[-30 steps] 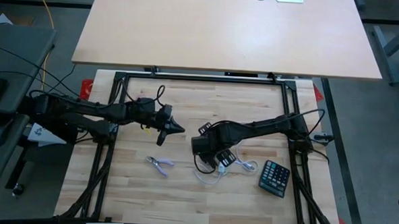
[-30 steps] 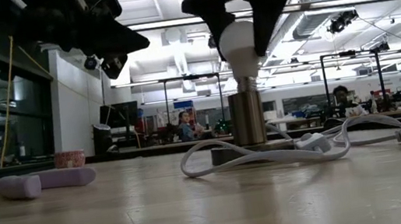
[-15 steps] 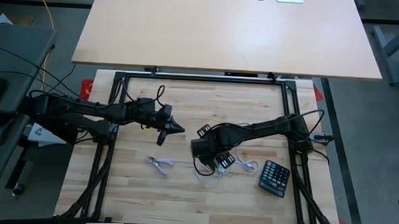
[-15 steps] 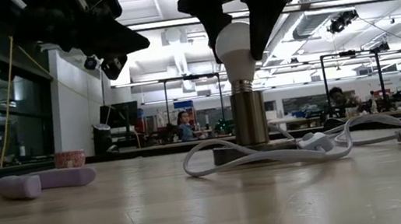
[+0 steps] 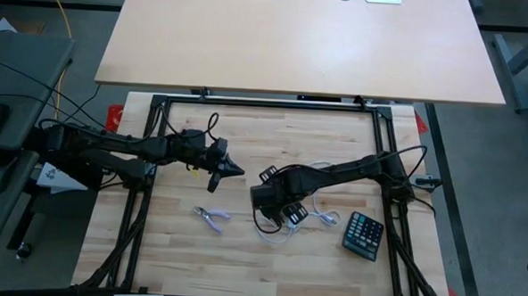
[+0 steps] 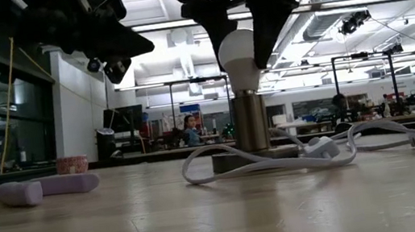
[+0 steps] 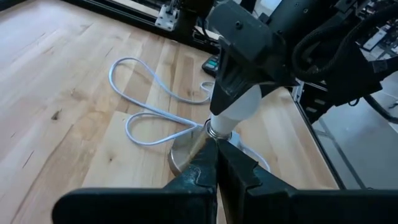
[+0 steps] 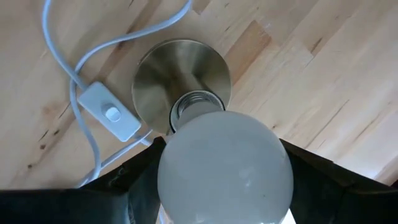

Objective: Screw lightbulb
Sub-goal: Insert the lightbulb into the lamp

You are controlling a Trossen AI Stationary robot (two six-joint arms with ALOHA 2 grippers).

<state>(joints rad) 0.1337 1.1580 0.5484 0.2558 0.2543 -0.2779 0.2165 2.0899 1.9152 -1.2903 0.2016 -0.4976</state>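
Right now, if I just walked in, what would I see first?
You'd spot the white lightbulb first, held by the right gripper over the shiny metal socket in the middle of the table, its screw end at the socket's mouth. A white cord loops around the socket. The left gripper hangs shut nearby, above the table and holding nothing.

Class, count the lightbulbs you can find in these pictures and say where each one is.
1. The lightbulb is held in the right hand, its screw base at the mouth of the upright metal socket on the table. None other shows; more could be hidden.
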